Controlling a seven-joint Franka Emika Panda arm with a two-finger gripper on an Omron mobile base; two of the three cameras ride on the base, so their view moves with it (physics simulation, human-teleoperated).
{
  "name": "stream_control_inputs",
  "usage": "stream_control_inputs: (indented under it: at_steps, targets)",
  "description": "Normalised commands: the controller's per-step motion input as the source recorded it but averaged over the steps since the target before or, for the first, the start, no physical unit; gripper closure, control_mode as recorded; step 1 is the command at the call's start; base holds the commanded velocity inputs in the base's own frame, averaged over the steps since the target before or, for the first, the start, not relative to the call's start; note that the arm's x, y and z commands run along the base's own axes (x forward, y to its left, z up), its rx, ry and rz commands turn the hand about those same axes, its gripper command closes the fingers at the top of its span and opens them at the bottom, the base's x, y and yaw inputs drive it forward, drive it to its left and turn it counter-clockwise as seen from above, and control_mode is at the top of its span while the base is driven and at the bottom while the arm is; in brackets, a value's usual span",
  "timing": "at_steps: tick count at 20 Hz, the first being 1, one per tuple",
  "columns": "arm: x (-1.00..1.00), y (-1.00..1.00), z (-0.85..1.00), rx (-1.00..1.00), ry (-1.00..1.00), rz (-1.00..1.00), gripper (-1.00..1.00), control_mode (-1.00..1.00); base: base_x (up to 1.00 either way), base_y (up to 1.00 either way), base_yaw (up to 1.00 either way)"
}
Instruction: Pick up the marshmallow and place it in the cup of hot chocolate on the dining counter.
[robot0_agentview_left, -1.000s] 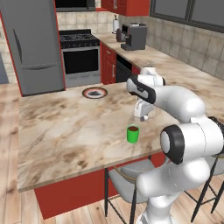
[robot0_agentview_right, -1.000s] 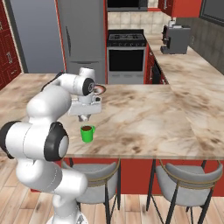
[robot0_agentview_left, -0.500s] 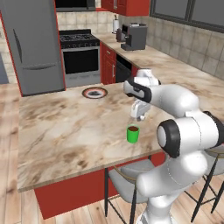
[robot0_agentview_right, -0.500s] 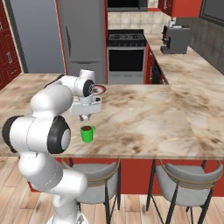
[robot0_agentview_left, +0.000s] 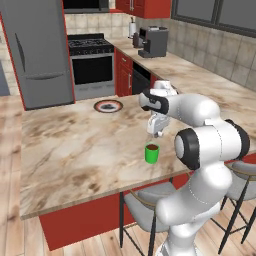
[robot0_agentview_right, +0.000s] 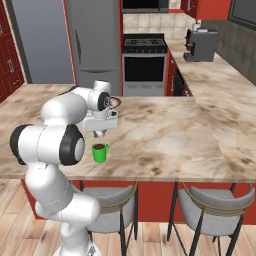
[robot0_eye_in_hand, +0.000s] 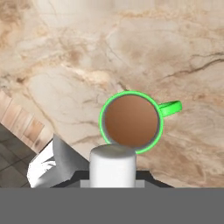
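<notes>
Marbled beige-and-brown stone dining counter (robot0_agentview_left: 75, 150) is carrying a small bright green cup of hot chocolate (robot0_agentview_left: 152, 153) near its front edge in the left base view, with the white arm's gripper (robot0_agentview_left: 154, 134) hanging just above it, and a round plate with a dark rim (robot0_agentview_left: 108, 106) is lying well behind. From the right base view the gripper (robot0_agentview_right: 99, 133) is hovering over the cup (robot0_agentview_right: 100, 152), slightly toward the back. Through the hand view the jaws are pinching a stubby white cylindrical marshmallow (robot0_eye_in_hand: 112, 166), which is overlapping the near rim of the cup (robot0_eye_in_hand: 131, 122) with its brown drink.
</notes>
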Motion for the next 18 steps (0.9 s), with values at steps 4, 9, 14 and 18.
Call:
stream_control_inputs:
  at_steps: [4, 9, 14, 18]
  targets:
    - [0.12, 0.0, -0.17, 0.0, 0.0, 0.0, 1.0, -1.0, 0.0, 0.0, 0.0]
    - [0.06, 0.01, -0.21, 0.0, -0.01, 0.0, 1.0, -1.0, 0.0, 0.0, 0.0]
    - [0.02, 0.04, -0.23, 0.0, -0.02, 0.0, 1.0, -1.0, 0.0, 0.0, 0.0]
    - [0.01, 0.05, -0.13, 0.0, -0.01, 0.0, 1.0, -1.0, 0.0, 0.0, 0.0]
